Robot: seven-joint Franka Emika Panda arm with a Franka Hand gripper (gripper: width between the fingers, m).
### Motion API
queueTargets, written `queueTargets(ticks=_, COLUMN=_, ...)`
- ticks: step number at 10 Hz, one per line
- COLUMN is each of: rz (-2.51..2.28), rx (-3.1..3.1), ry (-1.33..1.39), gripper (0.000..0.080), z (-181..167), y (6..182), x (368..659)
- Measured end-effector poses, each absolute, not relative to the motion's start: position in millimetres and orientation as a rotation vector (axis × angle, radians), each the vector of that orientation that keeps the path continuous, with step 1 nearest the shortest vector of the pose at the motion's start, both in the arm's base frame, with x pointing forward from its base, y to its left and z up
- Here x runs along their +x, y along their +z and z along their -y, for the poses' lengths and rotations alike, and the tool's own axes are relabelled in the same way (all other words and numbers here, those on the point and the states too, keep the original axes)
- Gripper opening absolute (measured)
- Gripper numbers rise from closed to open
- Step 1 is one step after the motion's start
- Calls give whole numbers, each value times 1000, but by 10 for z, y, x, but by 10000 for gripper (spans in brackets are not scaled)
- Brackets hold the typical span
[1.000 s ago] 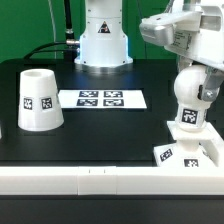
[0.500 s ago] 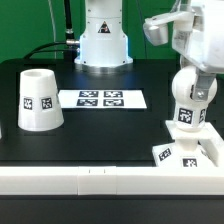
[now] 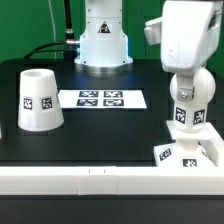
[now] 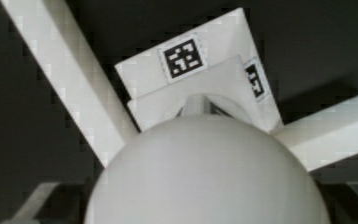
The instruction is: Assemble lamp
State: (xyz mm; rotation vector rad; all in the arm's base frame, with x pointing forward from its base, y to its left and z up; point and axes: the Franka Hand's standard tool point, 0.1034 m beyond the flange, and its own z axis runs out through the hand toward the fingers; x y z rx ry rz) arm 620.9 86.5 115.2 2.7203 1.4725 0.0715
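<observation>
The shade point(image 3: 38, 100) stood wide end down on the worktop point(image 3: 110, 130) at the exterior view's left, with the marker board point(image 3: 103, 98) just beside it. Further right, the jaws pinched the round bulb point(image 3: 187, 98), neck downward, over the stepped base point(image 3: 185, 153). Whether neck and base touched could not be told.
</observation>
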Motion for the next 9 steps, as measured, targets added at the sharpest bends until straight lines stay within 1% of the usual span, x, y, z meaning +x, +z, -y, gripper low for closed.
queueTargets(ticks=3, rz=-1213, rx=2851, ry=77, gripper=577, z=-868, y=1149, x=6206)
queueTargets(ticks=9, rz=-203, rx=3116, ry=83, gripper=577, z=-884, y=1149, x=6194)
